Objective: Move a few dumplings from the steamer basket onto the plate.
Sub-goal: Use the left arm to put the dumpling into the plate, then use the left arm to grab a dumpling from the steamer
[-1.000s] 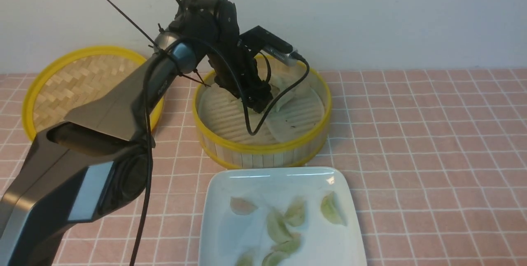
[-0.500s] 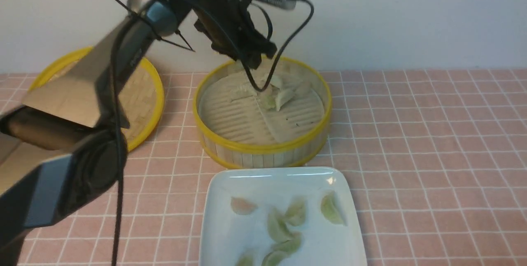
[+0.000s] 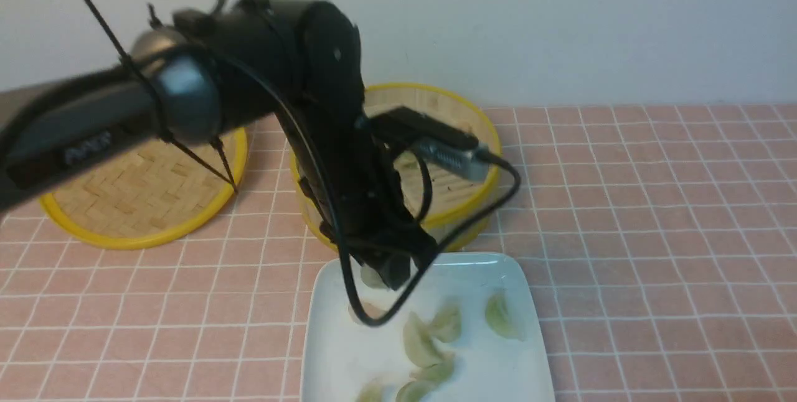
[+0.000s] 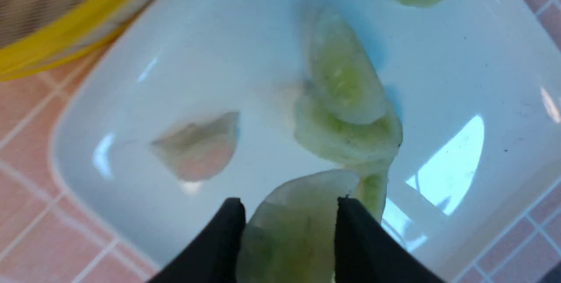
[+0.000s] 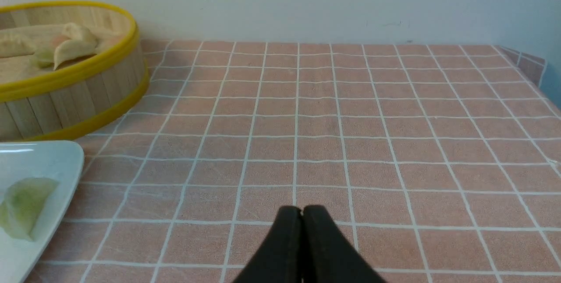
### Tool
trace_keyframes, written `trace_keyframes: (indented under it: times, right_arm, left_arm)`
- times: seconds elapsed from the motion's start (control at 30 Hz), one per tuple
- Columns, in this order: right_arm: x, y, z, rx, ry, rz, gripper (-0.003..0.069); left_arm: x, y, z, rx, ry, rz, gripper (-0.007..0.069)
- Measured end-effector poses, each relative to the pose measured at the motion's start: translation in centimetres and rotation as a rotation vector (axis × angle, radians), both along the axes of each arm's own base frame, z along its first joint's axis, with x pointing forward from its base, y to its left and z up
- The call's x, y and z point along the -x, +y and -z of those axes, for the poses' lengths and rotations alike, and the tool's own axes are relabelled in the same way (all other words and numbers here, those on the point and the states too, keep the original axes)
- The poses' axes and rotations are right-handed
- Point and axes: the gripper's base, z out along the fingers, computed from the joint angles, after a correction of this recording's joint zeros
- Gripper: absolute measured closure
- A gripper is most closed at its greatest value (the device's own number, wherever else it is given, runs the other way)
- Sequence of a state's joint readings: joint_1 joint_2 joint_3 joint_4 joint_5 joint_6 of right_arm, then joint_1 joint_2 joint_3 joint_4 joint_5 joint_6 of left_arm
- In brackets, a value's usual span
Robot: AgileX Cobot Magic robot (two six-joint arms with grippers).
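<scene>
Nearest the robot, the plate (image 3: 330, 352) is sitting on the pink checked tablecloth (image 3: 654, 252). Several pale green dumplings (image 3: 421, 343) are lying on it. Some are overlapping near the middle, one is lying apart toward the right rim, and a pinkish dumpling (image 4: 197, 149) is lying by itself.

Over the plate's far left part, the left gripper (image 3: 387, 274) is pointing down and pinching the held dumpling (image 4: 291, 226), a pale green one, between its two black fingers (image 4: 219, 239). That piece is hanging over the white surface, close to the overlapping ones. A black cable (image 3: 348, 265) is looping down from the wrist across the same corner.

Off to the side of the plate, the right gripper (image 5: 301, 213) is hovering over bare tablecloth with its fingers pressed together on nothing.

Just beyond the plate, the steamer basket (image 3: 479, 122) is standing upright, and the left arm is hiding much of it. A few whitish basket dumplings (image 5: 72, 48) are lying inside, toward its far wall. To the basket's left, the woven lid (image 3: 143, 209) is leaning against the wall. Behind everything, the pale wall (image 3: 560, 16) is rising.
</scene>
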State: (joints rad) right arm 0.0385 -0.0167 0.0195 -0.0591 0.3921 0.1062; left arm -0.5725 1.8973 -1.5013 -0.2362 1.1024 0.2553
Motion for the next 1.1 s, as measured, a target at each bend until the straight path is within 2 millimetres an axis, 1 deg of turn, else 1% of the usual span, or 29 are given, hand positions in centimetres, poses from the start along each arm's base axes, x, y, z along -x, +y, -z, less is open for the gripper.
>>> trace_keyframes:
  times: [0.03,0.07,0.1,0.2,0.27,0.3,0.33,0.37,0.47,0.5,0.57,0.63,0.67,0.73,0.77,0.8,0.83,0.87,0.9,0.93,0.97,1.0,1.07,1.1]
  right_arm:
    - [0.0,0.0,0.0,0.0,0.0,0.0,0.0673]
    - [0.0,0.0,0.0,0.0,0.0,0.0,0.0673]
    - [0.0,0.0,0.0,0.0,0.0,0.0,0.0673]
    - [0.0,0.0,0.0,0.0,0.0,0.0,0.0673]
    - [0.0,0.0,0.0,0.0,0.0,0.0,0.0673]
    - [0.0,0.0,0.0,0.0,0.0,0.0,0.0673]
    - [0.0,0.0,0.0,0.0,0.0,0.0,0.0673]
    - [0.0,0.0,0.0,0.0,0.0,0.0,0.0673]
    - [0.0,0.0,0.0,0.0,0.0,0.0,0.0673]
    - [0.0,0.0,0.0,0.0,0.0,0.0,0.0673]
    - [0.0,0.0,0.0,0.0,0.0,0.0,0.0673]
    - [0.0,0.0,0.0,0.0,0.0,0.0,0.0673]
    - [0.0,0.0,0.0,0.0,0.0,0.0,0.0673]
    - [0.0,0.0,0.0,0.0,0.0,0.0,0.0673]
    - [0.0,0.0,0.0,0.0,0.0,0.0,0.0673]
    - [0.0,0.0,0.0,0.0,0.0,0.0,0.0673]
    - [0.0,0.0,0.0,0.0,0.0,0.0,0.0673]
    - [0.0,0.0,0.0,0.0,0.0,0.0,0.0673]
    - [0.0,0.0,0.0,0.0,0.0,0.0,0.0673]
    - [0.0,0.0,0.0,0.0,0.0,0.0,0.0673]
    - [0.0,0.0,0.0,0.0,0.0,0.0,0.0673]
    - [0.0,0.0,0.0,0.0,0.0,0.0,0.0673]
    - [0.0,0.0,0.0,0.0,0.0,0.0,0.0673]
    - [0.0,0.0,0.0,0.0,0.0,0.0,0.0673]
  left_arm:
    - [0.1,-0.6,1.2,-0.004,-0.004,0.016,0.0389]
    - [0.2,-0.8,1.5,-0.008,0.002,0.021,0.0389]
    - [0.2,-1.2,2.4,-0.015,0.01,0.027,0.0389]
    - [0.0,-1.5,4.3,-0.047,0.051,-0.005,0.0385]
    - [-0.1,-1.5,4.9,-0.066,0.065,-0.02,0.0361]
    - [-0.1,-1.4,5.0,-0.078,0.07,-0.031,0.033]
    - [-0.1,-1.4,5.0,-0.081,0.071,-0.03,0.0324]
    - [0.0,-1.3,5.1,-0.094,0.081,-0.039,0.0272]
    - [-0.1,-1.3,4.6,-0.103,0.086,-0.039,0.0198]
    - [-0.3,-1.4,4.2,-0.1,0.079,-0.041,0.0186]
    - [-0.8,-1.5,3.3,-0.096,0.052,-0.045,0.0185]
    - [-1.9,-1.4,1.8,-0.096,-0.003,-0.067,0.023]
    - [-2.8,-1.2,0.8,-0.09,-0.042,-0.088,0.0281]
    - [-5.1,-0.3,-1.7,-0.052,-0.142,-0.149,0.0451]
    - [-6.0,0.1,-2.7,-0.03,-0.181,-0.171,0.051]
    - [-7.8,1.0,-4.0,0.006,-0.25,-0.208,0.0575]
    - [-8.9,1.5,-4.7,0.027,-0.289,-0.228,0.0595]
    - [-9.4,1.8,-4.9,0.034,-0.304,-0.236,0.0603]
    - [-11.3,2.6,-5.5,0.067,-0.367,-0.268,0.0621]
    - [-12.8,3.2,-5.6,0.087,-0.407,-0.294,0.0627]
    - [-13.0,3.3,-5.5,0.089,-0.414,-0.296,0.0627]
    - [-14.6,3.9,-5.0,0.097,-0.451,-0.306,0.0627]
    - [-16.4,4.4,-3.3,0.086,-0.487,-0.279,0.0606]
    - [-16.9,4.3,-2.5,0.079,-0.488,-0.268,0.0591]
